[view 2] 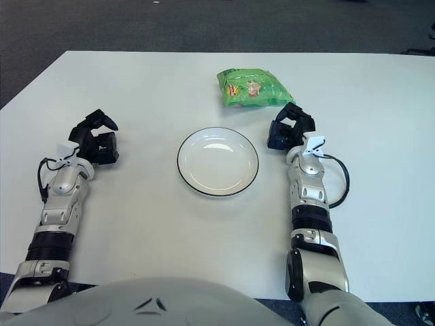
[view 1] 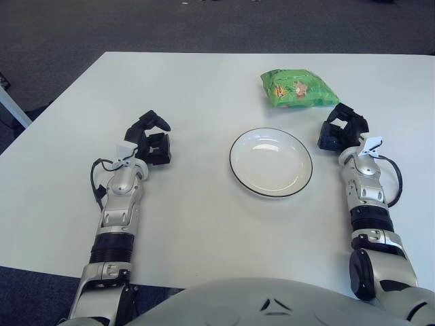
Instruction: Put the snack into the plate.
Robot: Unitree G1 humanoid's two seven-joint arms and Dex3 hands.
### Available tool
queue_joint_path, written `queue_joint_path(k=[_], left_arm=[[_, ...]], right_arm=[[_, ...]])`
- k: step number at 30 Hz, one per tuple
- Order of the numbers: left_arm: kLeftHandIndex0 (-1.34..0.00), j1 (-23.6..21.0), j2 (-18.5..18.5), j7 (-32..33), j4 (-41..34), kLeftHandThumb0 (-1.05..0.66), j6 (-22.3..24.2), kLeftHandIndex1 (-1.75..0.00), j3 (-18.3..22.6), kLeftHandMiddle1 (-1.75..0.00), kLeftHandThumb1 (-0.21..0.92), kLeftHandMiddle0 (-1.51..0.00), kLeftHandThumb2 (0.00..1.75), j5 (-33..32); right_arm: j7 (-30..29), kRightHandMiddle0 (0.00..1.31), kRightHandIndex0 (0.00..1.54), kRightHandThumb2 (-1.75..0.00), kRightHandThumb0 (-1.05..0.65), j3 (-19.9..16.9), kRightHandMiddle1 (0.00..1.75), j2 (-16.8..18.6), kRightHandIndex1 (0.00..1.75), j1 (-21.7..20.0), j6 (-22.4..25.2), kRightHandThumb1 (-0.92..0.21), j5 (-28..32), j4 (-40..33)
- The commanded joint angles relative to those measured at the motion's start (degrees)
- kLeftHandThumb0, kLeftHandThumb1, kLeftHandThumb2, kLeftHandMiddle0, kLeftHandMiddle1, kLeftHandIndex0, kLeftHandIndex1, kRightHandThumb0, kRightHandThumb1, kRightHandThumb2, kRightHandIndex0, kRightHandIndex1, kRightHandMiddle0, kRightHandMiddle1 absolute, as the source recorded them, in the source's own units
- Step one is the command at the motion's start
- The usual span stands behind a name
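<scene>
Snack bag (view 1: 298, 89) first, left eye view: green crinkly packet lying flat on the white table (view 1: 197, 224), toward the far edge and right of centre; nobody's holding it; the white plate (view 1: 271, 161) with a thin dark rim sits nearer the middle of the table, just in front of the bag, and the two don't touch; the plate has nothing in it. The right hand (view 1: 342, 128) shows just right of the plate and just in front of the bag's right end; very close to the bag, but I can't tell if it touches; its dark fingers look loosely curled and grip nothing. The left hand (view 1: 151, 140) is way over toward the table's left edge, well apart from the plate; fingers partly curled, one sticking up and forward, also gripping nothing.

Right eye view, same deal, slightly shifted: the bag is still nearest the far edge, with the plate in front of it and a clear strip of table between them; here the right hand's fingers sit just below the bag's right corner, with what looks like a sliver of table between; the left hand stays out by the left edge, wrist cable looping beside the forearm; dark carpet floor (view 2: 204, 24) shows beyond the far edge.
</scene>
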Motion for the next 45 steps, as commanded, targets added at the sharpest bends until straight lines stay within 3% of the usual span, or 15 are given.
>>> queue_joint_path(k=[1,27,38,45], left_arm=[[-0.66,7.39,-4.47,0.74,3.96,-0.5,0.1,-1.75,-1.62,-1.75,0.26,-1.29,1.39,0.55],[-0.67,6.58,-4.98,1.39,4.6,-0.51,0.36,-1.75,-1.94,-1.75,0.25,-1.29,1.4,0.18],[-0.67,6.82,-4.49,1.19,4.36,-0.51,0.46,-1.75,-1.84,-1.75,0.25,-1.29,1.4,0.17],[-0.66,6.6,-4.42,1.41,4.73,-0.5,0.88,-1.75,-1.63,-1.75,0.25,-1.29,1.39,0.18]], right_arm=[[-0.52,0.73,1.27,-1.5,-0.53,0.1,1.75,1.89,1.75,3.77,1.81,-0.16,0.27,1.9],[-0.9,0.68,1.25,-1.42,-0.51,-0.22,1.75,1.16,1.75,2.65,1.91,-0.23,0.29,3.68],[-3.82,0.68,1.25,-1.42,-0.51,0.54,1.75,0.02,1.75,3.42,3.46,-0.23,-2.24,-9.65],[-1.5,0.69,1.2,-1.44,-0.52,3.63,1.75,-5.45,1.75,1.24,2.32,-0.21,-8.5,-12.41]])
